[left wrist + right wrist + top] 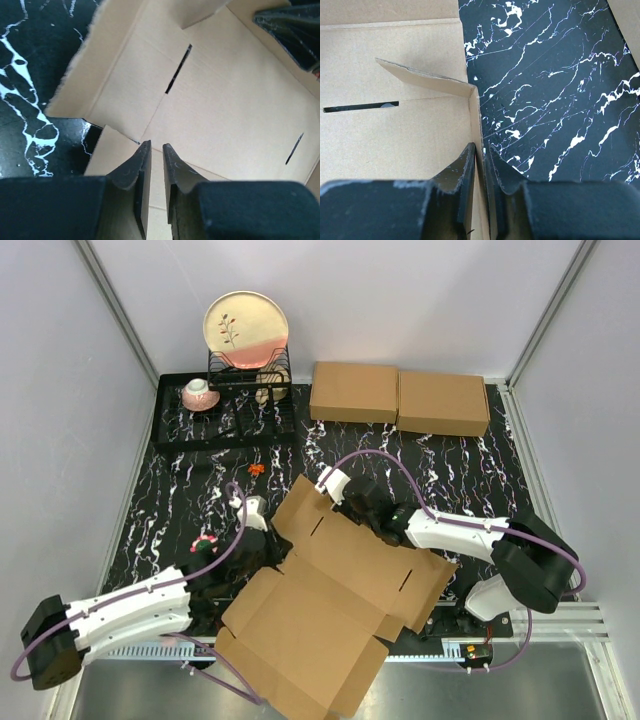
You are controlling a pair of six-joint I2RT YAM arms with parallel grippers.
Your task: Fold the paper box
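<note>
Cardboard covers much of the near half of the tabletop [460, 465]. The box [330, 610] lies opened out, inside up, between the two arms, and its near corner hangs past the tabletop's edge. The right gripper [481, 150] reaches in from the right to the box's far side. Its jaws are clamped on a raised wall that runs edge-on straight between them. The left gripper [156, 150] sits at the box's left edge, jaws drawn close with cardboard showing in the slit; whether they pinch it I cannot tell. Two flat boxes [400, 398] lie side by side at the far edge, beside a rack [250, 375] holding a plate [246, 328].
</note>
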